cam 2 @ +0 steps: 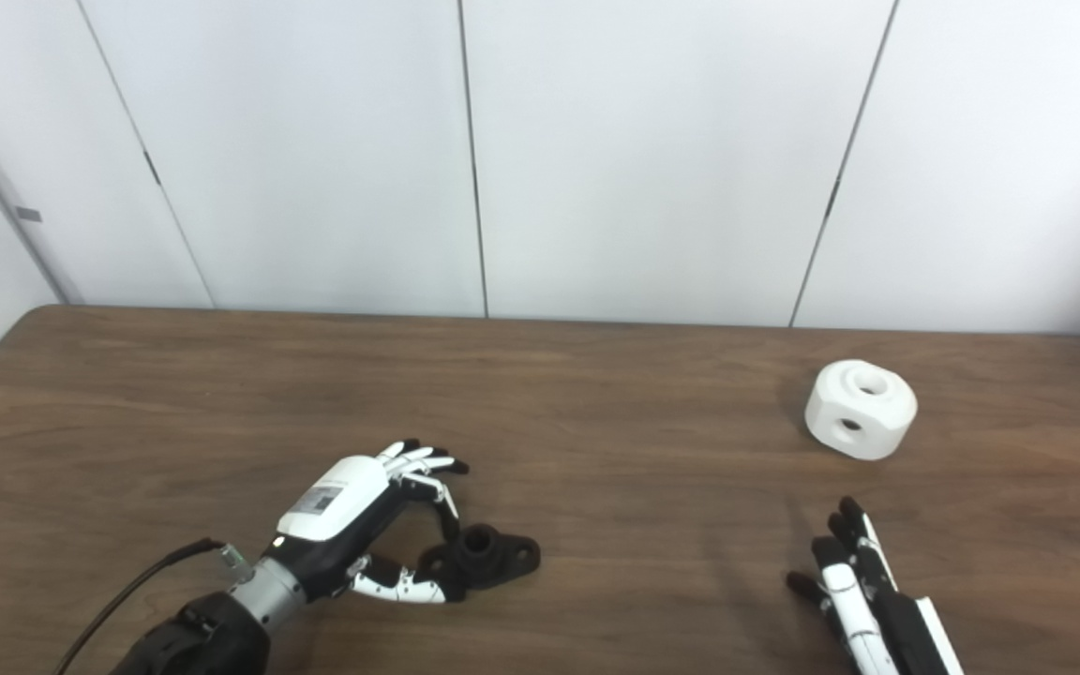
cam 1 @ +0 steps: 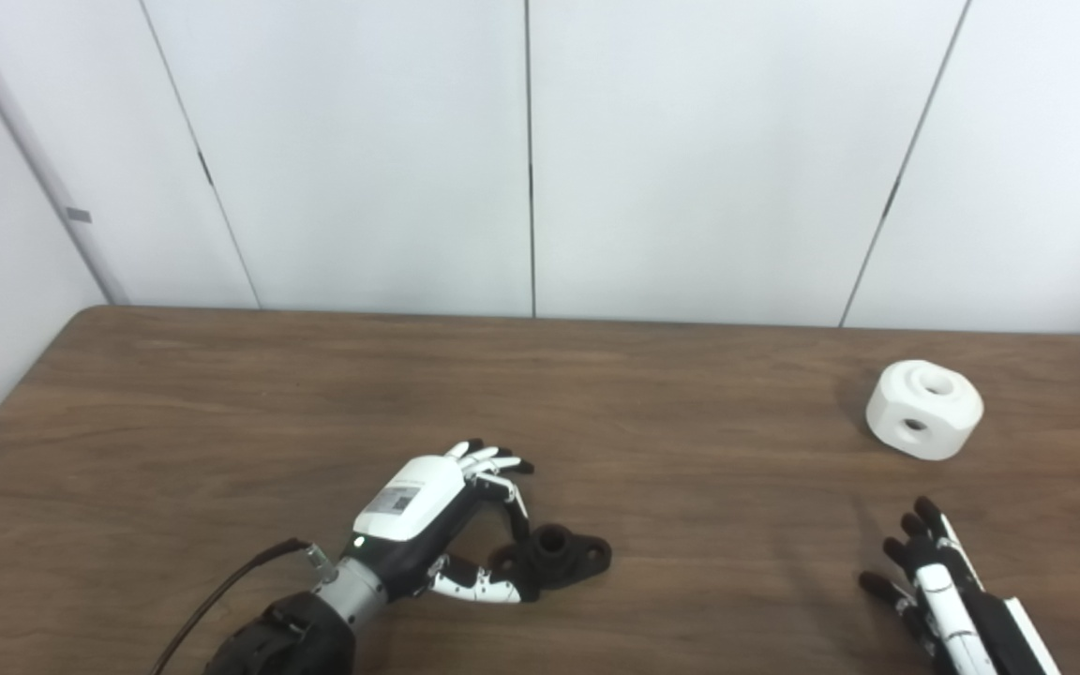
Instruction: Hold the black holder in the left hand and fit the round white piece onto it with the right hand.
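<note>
Gripping the black holder [cam 1: 559, 555] is the job right now, and the holder is a good thing to find everything else by. It lies flat on the brown table [cam 1: 221, 394], near the front edge and a bit left of the middle. It has a short round tube standing up in the middle and a flat ear with a hole on each side.

The left hand [cam 1: 437, 525] is right at the holder's left side. Its thumb lies low along the near left ear, and its fingers curl down above the far side of it. The thumb and index finger are closed on the holder's left ear, and the other fingers are free. I think the holder is not lifted yet.

To do this well, the hand should squeeze the flat ears and leave the tube free, so the white piece can slide on.

Far off to the right of the holder, at the front edge, the right hand [cam 1: 938, 591] waits with its fingers straight and spread, holding nothing.

Farther back and to the right of the holder sits the round white piece [cam 1: 924, 409], alone, with a hole on top.
</note>
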Robot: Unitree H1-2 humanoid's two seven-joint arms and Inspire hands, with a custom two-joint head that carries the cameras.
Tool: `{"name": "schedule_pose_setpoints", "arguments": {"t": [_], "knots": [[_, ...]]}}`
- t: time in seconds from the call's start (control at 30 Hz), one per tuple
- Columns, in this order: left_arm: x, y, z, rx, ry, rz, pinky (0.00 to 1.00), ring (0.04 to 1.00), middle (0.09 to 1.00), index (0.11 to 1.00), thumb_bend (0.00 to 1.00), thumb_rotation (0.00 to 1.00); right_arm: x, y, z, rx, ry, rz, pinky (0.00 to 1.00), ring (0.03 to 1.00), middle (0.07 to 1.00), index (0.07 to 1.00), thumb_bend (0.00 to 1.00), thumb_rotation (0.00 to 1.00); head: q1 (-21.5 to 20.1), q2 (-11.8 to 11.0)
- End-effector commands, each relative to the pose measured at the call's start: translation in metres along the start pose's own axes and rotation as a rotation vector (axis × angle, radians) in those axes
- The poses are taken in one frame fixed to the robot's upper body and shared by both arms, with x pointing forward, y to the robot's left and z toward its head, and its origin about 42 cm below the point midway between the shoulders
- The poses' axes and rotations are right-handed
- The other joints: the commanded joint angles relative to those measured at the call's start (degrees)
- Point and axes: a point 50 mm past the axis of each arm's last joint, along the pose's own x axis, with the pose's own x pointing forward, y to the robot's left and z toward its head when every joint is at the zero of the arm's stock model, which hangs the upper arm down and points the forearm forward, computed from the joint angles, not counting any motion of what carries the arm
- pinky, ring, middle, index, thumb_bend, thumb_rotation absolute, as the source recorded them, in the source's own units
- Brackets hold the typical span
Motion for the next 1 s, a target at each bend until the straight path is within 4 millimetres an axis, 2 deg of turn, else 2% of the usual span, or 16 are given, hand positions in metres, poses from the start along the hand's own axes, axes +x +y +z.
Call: {"name": "schedule_pose_setpoints", "arguments": {"t": [0.0, 0.2, 0.37, 0.57, 0.63, 0.67, 0.77, 0.83, 0.9, 0.97], "knots": [[-0.001, -0.005, 0.007, -0.001, -0.051, -0.023, 1.0, 0.938, 0.868, 0.48, 0.52, 0.05, -0.004, 0.013, 0.002, 0.043, -0.016, 0.015, 0.81, 0.964, 1.0, 0.989, 0.51, 0.81, -0.29, 0.06], [-0.004, -0.007, 0.009, 0.013, -0.074, -0.03, 1.0, 0.943, 0.874, 0.48, 0.52, 0.05, -0.005, 0.015, 0.001, 0.053, -0.013, 0.019, 0.82, 0.969, 1.0, 0.995, 0.5, 0.81, -1.66, 0.3], [-0.005, 0.0, 0.01, 0.041, -0.052, -0.061, 1.0, 0.968, 0.887, 0.481, 0.52, 0.05, -0.004, 0.018, 0.001, 0.061, -0.009, 0.016, 0.84, 0.976, 1.0, 0.998, 0.51, 0.8, -2.54, 0.04], [-0.006, -0.003, 0.007, 0.045, -0.054, -0.079, 1.0, 0.993, 0.895, 0.481, 0.52, 0.05, -0.003, 0.02, -0.001, 0.069, -0.01, 0.029, 0.85, 0.971, 0.994, 0.99, 0.51, 0.8, -4.81, -1.72], [-0.006, -0.005, 0.006, 0.05, -0.052, -0.084, 1.0, 0.997, 0.898, 0.481, 0.52, 0.05, -0.001, 0.018, -0.001, 0.083, -0.049, 0.032, 0.81, 0.952, 0.987, 0.985, 0.52, 0.78, -6.51, -3.17], [-0.007, -0.006, 0.005, 0.048, -0.055, -0.083, 1.0, 0.997, 0.897, 0.481, 0.52, 0.05, -0.001, 0.016, 0.002, 0.087, -0.084, 0.016, 0.75, 0.929, 0.979, 0.978, 0.54, 0.76, -7.0, -3.41], [-0.01, -0.006, -0.001, 0.05, -0.063, -0.074, 1.0, 0.987, 0.887, 0.481, 0.52, 0.05, 0.001, 0.004, 0.025, 0.025, -0.225, -0.09, 0.59, 0.803, 0.916, 0.912, 0.69, 0.69, -11.0, -4.21], [-0.012, -0.004, -0.007, 0.053, -0.065, -0.079, 1.0, 0.986, 0.889, 0.481, 0.52, 0.05, 0.005, -0.009, 0.045, -0.062, -0.3, -0.176, 0.55, 0.785, 0.886, 0.887, 0.74, 0.68, -15.08, -5.05], [-0.013, -0.001, -0.012, 0.056, -0.069, -0.088, 1.0, 0.988, 0.893, 0.481, 0.52, 0.05, 0.01, -0.023, 0.066, -0.158, -0.356, -0.264, 0.56, 0.785, 0.876, 0.896, 0.7, 0.69, -18.21, -5.58], [-0.013, 0.001, -0.017, 0.06, -0.073, -0.1, 1.0, 0.997, 0.905, 0.481, 0.52, 0.05, 0.019, -0.042, 0.087, -0.256, -0.406, -0.349, 0.55, 0.794, 0.889, 0.901, 0.72, 0.69, -21.05, -5.97]]}}
